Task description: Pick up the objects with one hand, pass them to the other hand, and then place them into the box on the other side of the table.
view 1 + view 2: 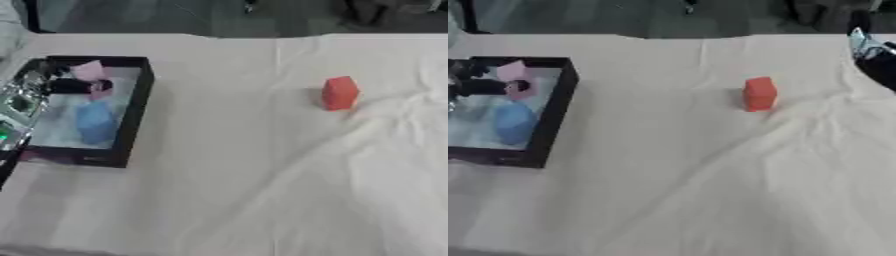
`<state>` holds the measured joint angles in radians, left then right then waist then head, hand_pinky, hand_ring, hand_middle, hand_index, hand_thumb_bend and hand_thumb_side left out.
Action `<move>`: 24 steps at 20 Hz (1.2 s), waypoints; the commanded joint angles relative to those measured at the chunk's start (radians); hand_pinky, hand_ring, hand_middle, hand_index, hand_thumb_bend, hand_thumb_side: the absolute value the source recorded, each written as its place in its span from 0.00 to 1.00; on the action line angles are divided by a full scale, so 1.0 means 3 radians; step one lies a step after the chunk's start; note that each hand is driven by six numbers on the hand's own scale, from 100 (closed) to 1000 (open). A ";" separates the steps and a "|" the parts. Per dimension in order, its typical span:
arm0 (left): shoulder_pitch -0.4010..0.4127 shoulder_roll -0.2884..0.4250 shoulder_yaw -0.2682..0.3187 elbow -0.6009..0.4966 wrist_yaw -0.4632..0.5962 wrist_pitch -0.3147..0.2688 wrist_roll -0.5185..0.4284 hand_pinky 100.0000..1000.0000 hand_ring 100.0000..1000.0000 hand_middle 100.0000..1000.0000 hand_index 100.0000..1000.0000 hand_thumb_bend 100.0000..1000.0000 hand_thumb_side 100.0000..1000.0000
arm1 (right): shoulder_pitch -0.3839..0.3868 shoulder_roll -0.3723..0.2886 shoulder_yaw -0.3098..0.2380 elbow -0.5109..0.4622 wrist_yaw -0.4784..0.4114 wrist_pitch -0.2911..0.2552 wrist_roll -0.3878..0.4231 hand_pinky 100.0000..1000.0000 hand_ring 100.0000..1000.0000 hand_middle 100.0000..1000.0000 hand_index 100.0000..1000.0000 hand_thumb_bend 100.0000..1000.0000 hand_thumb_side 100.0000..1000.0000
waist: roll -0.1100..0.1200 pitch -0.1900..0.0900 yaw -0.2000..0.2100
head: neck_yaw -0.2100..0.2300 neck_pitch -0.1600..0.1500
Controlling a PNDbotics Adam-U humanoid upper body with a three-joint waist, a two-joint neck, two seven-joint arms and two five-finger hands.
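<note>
The robot's left hand (66, 85) reaches into the black box (136, 115) at the table's left edge, its dark fingers extending over the box's far end. They lie against a pink object (90, 71), but whether they are curled round it or merely touching it cannot be told. Just nearer in the box, on its pale floor, lies a blue object (94, 122). The silver and black left arm (19, 107) runs along the box's left wall. The right hand (874, 50) shows only as a dark shape with a light part at the table's far right edge; its fingers cannot be made out. Between the two, well apart from the box, a red block (339, 93) stands upright on the white tablecloth (262, 200), toward the far right of the table, beside a run of creases.
</note>
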<state>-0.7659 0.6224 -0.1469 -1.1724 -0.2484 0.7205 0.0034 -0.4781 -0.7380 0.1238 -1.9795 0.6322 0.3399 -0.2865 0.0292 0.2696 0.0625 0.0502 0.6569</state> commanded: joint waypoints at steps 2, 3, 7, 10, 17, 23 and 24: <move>-0.0040 0.0092 0.0106 -0.0116 0.0005 -0.0012 0.0065 0.82 1.00 0.83 0.82 0.45 0.34 | -0.0024 -0.0132 -0.0056 -0.0068 -0.0018 0.0007 -0.0030 0.75 0.75 0.68 0.85 0.28 0.12 | -0.0039 -0.0019 0.0004 | -0.0052 -0.0049; -0.0032 0.0083 0.0139 -0.0175 0.0061 -0.0024 0.0126 0.79 1.00 0.82 0.81 0.35 0.37 | -0.0023 -0.0138 -0.0060 -0.0068 -0.0024 0.0005 -0.0034 0.75 0.75 0.68 0.85 0.23 0.13 | -0.0040 -0.0020 0.0005 | -0.0069 -0.0049; 0.0077 -0.0008 0.0199 -0.0664 0.0535 -0.0443 0.0589 0.75 1.00 0.87 0.85 0.04 0.86 | -0.0048 -0.0198 -0.0090 -0.0068 -0.0046 -0.0036 0.0029 0.77 0.77 0.71 0.86 0.36 0.11 | -0.0046 -0.0019 0.0012 | -0.0182 -0.0047; 0.0167 -0.0117 0.0151 -0.0937 0.0880 -0.0846 0.0807 0.74 1.00 0.88 0.88 0.05 1.00 | -0.0114 -0.0256 -0.0108 -0.0046 -0.0103 -0.0028 0.0229 0.79 0.79 0.73 0.87 0.27 0.15 | -0.0067 -0.0020 0.0012 | -0.0249 -0.0061; 0.0307 -0.0462 0.0159 -0.1360 0.1059 -0.1477 0.0924 0.70 1.00 0.85 0.84 0.02 0.90 | -0.0362 -0.0418 -0.0045 0.0326 -0.0492 -0.0393 0.0916 0.83 0.84 0.78 0.91 0.00 0.40 | -0.0090 -0.0017 0.0044 | -0.0368 -0.0103; 0.0433 -0.0625 0.0085 -0.1657 0.1481 -0.1813 0.0985 0.68 1.00 0.89 0.82 0.15 0.71 | -0.0665 -0.0492 0.0032 0.0901 -0.1067 -0.0557 0.1599 0.82 0.83 0.75 0.88 0.00 0.38 | -0.0105 -0.0003 0.0082 | -0.0458 -0.0170; 0.0447 -0.0662 0.0080 -0.1700 0.1523 -0.1842 0.0981 0.67 1.00 0.90 0.82 0.16 0.71 | -0.0717 -0.0491 0.0052 0.0985 -0.1096 -0.0583 0.1700 0.82 0.83 0.75 0.87 0.00 0.39 | -0.0107 -0.0001 0.0090 | -0.0474 -0.0180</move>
<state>-0.6218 0.4186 -0.1250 -1.6493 0.1888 0.1854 0.2983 -0.6741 -0.8451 0.1440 -1.7062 0.3261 0.1744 0.1895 0.0106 0.2696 0.0897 -0.0844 0.6197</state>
